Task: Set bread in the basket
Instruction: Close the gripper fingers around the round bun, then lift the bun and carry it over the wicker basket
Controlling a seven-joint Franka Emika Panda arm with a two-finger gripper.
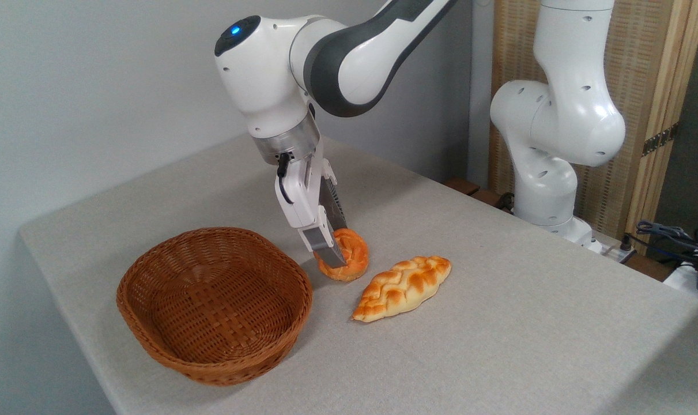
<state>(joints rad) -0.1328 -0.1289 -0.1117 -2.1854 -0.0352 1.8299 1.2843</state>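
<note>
1. Broadly, a grey cloth-covered table (498, 323) fills most of the view, with a pale wall behind it.
2. Next in size, the white Franka arm (337, 52) reaches in from the upper right, its wrist bent down over the table's middle.
3. Then the basket (153, 323), oval brown wicker, sits empty at the left front of the table.
4. A braided loaf (403, 286) lies on the cloth right of the basket, apart from it.
5. The gripper (332, 256) points down at the bread, its jaws open at the bun's left side.
6. Smallest, the bread (353, 259), a round golden-orange bun, rests on the table just beside the basket's right rim, between basket and loaf.
</note>
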